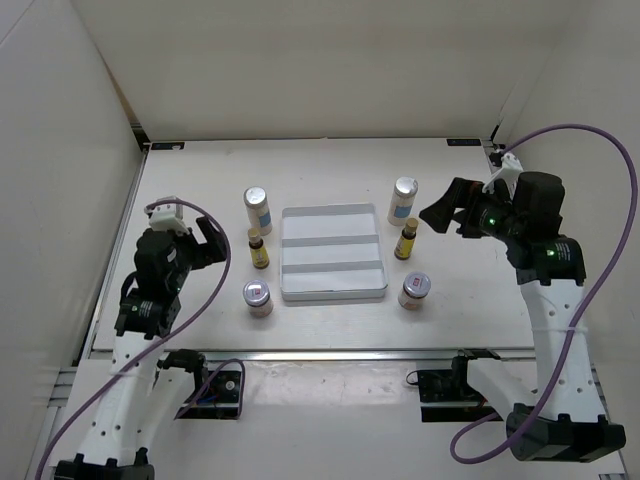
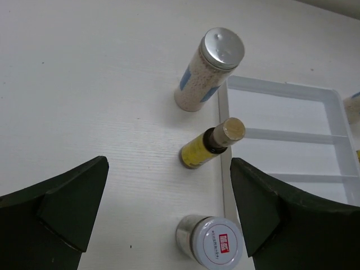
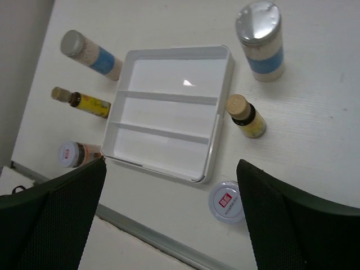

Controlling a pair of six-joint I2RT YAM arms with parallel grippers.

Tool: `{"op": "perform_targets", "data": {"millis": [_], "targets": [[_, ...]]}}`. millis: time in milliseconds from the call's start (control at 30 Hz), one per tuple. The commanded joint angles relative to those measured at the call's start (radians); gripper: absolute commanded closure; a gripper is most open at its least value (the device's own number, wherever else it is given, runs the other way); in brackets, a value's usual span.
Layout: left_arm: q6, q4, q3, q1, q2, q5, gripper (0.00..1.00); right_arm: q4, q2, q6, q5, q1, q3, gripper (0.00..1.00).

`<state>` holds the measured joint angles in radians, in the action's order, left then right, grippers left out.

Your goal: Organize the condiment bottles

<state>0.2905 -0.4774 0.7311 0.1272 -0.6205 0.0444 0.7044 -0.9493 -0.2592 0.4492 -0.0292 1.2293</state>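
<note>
Left gripper (image 1: 212, 245) near the left edge of the counter, about midway between far and near edges, raised off the surface. Fingers spread wide, gripping nothing, pointed toward the left row of bottles.

Just right of it, three condiment bottles standing upright in a row from far to near, just beside the left rim of the tray. Farthest back, left shaker bottle (image 1: 258, 208): white, silver perforated cap, blue label. In the middle, left amber bottle (image 1: 258, 250): slim, yellow body, dark neck, tan cap. Nearest the near edge, left jar (image 1: 257, 297): squat, silver lid with a red mark.

Mid-counter, flat white ribbed tray (image 1: 332, 241), split by two ribs into three long compartments, all three bare.

Just beside the tray's right rim, a matching row, also upright. Right shaker bottle (image 1: 403, 199) at the back, level with the tray's far right corner. Right amber bottle (image 1: 405, 241) in the middle. Right jar (image 1: 414, 291) toward the near edge, by the tray's near right corner. None of the six touching the tray or each other, as far as visible.

Right gripper (image 1: 440, 215) toward the right edge of the counter, raised, close to the right shaker bottle. Fingers wide apart, gripping nothing, aimed leftward over the right row.
</note>
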Motion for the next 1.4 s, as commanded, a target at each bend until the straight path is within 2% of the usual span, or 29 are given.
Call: {"op": "perform_targets", "data": {"millis": [0, 100, 167, 200, 500, 700, 833, 1000, 1167, 1367], "targets": [[0.007, 0.082, -0.016, 0.015, -0.028, 0.061, 0.00, 0.104, 0.011, -0.008, -0.165, -0.001, 0.035, 0.00], [-0.019, 0.166, -0.081, 0.025, -0.001, 0.086, 0.00, 0.104, 0.001, 0.020, -0.081, -0.001, -0.019, 0.00], [-0.019, 0.178, -0.090, 0.025, 0.013, 0.118, 0.00, 0.092, -0.017, 0.073, 0.035, -0.001, -0.054, 0.00], [-0.019, 0.178, -0.090, 0.037, 0.027, 0.118, 0.00, 0.080, -0.017, 0.048, 0.042, -0.001, -0.082, 0.00], [-0.039, 0.168, -0.090, 0.167, -0.030, 0.212, 0.00, 0.142, -0.124, 0.018, -0.130, -0.011, -0.105, 0.00], [-0.030, 0.146, -0.099, 0.226, 0.037, 0.281, 0.00, 0.182, -0.144, -0.009, -0.199, -0.029, -0.162, 0.00], [-0.021, 0.137, -0.088, 0.235, 0.038, 0.293, 0.00, 0.202, -0.155, -0.080, -0.337, -0.144, -0.206, 0.00], [0.009, 0.060, -0.010, 0.235, -0.073, 0.293, 0.00, 0.202, -0.203, -0.161, -0.457, -0.282, -0.235, 0.00], [0.009, -0.009, 0.054, 0.235, -0.212, 0.293, 0.00, 0.162, -0.232, -0.201, -0.527, -0.305, -0.271, 0.03], [0.018, -0.018, 0.054, 0.235, -0.212, 0.293, 0.00, 0.129, -0.292, -0.210, -0.537, -0.305, -0.335, 0.06]]}}
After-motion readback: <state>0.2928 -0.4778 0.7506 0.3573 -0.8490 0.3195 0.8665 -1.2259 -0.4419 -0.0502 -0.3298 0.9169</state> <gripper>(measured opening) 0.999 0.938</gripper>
